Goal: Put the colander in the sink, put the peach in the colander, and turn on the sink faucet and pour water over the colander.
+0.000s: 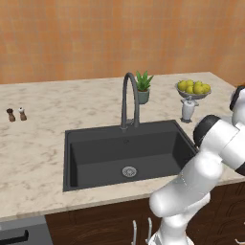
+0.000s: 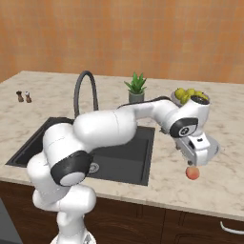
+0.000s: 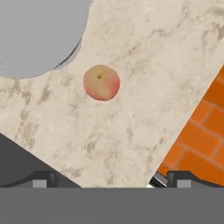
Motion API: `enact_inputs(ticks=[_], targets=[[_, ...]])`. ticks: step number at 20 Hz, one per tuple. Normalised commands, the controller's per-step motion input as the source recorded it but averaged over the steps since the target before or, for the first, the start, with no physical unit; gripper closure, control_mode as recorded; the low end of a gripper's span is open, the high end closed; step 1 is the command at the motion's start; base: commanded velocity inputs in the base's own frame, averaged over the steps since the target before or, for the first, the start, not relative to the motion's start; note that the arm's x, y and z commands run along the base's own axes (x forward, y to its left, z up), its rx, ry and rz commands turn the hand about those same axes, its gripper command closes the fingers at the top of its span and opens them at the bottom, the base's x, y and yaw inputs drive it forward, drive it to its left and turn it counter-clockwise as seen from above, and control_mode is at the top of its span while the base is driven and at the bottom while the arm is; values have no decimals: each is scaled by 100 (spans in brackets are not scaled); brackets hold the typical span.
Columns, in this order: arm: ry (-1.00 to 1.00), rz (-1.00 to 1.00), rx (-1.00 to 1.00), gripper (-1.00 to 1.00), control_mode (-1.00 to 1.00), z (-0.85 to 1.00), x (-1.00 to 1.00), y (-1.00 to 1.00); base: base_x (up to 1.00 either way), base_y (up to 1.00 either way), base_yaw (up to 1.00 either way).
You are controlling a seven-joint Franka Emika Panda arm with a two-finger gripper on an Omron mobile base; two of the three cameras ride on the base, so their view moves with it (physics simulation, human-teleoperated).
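Below my tool (image 2: 199, 158), which I am holding with its jaws spread wide and empty, the peach (image 3: 101, 82) is lying on the surface (image 3: 144, 74) at about eleven o'clock in the hand view, just beside the colander (image 3: 37, 35).

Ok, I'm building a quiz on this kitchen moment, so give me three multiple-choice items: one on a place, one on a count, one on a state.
1. Where is the peach? A on the counter right of the sink; B in the fruit bowl; C inside the basin.
2. How many small shakers stand on the counter left of the sink? A one; B two; C four.
3. How is the gripper? A shut on the peach; B shut on the tap; C open, holding nothing.

Answers: A, the peach lies on bare marbled counter past the sink's edge; B, a pair stands side by side; C, the fingertips stand wide apart above the peach.
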Motion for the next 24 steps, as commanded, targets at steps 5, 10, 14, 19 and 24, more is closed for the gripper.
enact_inputs(ticks=[5,10,14,19,24], targets=[[0,-7,4,-100,-100,-24,71,-52,0,0,0],[0,-6,3,-100,-100,-34,47,-55,0,0,0],[0,-8,8,-100,-100,-6,48,-43,0,0,0],[0,-9,3,-100,-100,-21,47,-17,0,0,0],[0,-15,0,-100,-100,-47,18,3,0,0,0]])
